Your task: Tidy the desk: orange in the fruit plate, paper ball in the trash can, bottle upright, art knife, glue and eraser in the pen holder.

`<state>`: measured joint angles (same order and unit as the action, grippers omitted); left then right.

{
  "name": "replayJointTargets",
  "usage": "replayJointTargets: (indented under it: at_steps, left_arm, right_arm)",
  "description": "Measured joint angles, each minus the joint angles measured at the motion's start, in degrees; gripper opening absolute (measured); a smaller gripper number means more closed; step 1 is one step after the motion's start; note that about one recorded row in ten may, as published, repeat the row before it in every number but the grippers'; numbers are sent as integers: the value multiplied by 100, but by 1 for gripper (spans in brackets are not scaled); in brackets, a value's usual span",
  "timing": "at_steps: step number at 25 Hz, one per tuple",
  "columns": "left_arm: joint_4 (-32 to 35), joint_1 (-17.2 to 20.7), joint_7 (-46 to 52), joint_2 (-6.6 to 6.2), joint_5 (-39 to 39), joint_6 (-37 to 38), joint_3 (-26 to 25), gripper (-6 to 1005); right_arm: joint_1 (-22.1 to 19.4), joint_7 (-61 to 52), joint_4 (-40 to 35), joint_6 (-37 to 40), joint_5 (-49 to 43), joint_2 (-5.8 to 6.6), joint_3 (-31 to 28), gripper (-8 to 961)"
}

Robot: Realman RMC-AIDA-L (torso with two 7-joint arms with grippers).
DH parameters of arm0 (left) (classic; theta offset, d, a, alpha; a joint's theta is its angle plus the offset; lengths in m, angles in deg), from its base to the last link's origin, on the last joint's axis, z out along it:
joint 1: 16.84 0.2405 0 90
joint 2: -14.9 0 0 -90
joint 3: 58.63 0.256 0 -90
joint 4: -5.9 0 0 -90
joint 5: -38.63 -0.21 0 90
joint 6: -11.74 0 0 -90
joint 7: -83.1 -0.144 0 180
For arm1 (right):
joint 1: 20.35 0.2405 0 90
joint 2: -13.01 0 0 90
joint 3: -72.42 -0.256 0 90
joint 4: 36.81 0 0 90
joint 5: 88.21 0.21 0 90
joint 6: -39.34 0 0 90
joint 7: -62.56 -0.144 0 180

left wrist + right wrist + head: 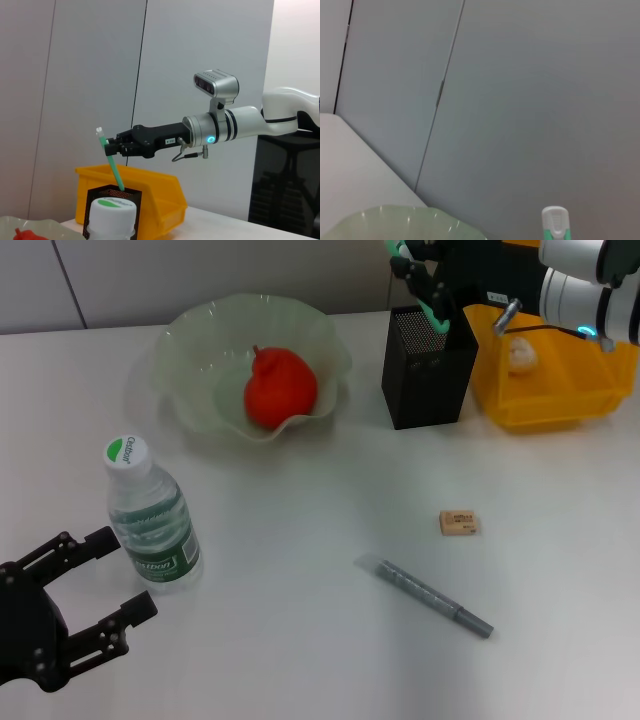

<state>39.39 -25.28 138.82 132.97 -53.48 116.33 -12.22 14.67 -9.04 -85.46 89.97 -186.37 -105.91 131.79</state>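
Poised above the tabletop's (pixel 300 640) near-left corner, left gripper (pixel 100 580) — jaws spread — sits beside the upright bottle (pixel 150 520). Orange (pixel 280 388) lies in fruit plate (pixel 190 340). Right gripper (pixel 111 147) pinches the green art knife (pixel 113 167), its tip inside pen holder (pixel 428 375).

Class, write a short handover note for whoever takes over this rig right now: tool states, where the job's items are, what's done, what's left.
Right tool: shut on the green art knife, its lower end in the pen holder.
Left tool: open, beside the bottle.
Done: orange in fruit plate, paper ball in yellow trash can, bottle upright.
Left: release knife; eraser and glue on the desk go into the holder.
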Motion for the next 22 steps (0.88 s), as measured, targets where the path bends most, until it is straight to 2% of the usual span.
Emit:
replayJointTargets:
  at_steps: [11, 17, 22]
  left_arm:
    - [0, 0, 69, 5, 0, -18, 10, 785]
    - [0, 0, 69, 5, 1, -18, 13, 785]
    - [0, 4, 28, 5, 1, 8, 2, 786]
  right_arm:
    - [190, 35, 385, -97, 87, 33, -206, 294]
    - [97, -130, 206, -31, 73, 35, -198, 493]
    - [-253, -1399, -776, 517, -596, 7, -46, 659]
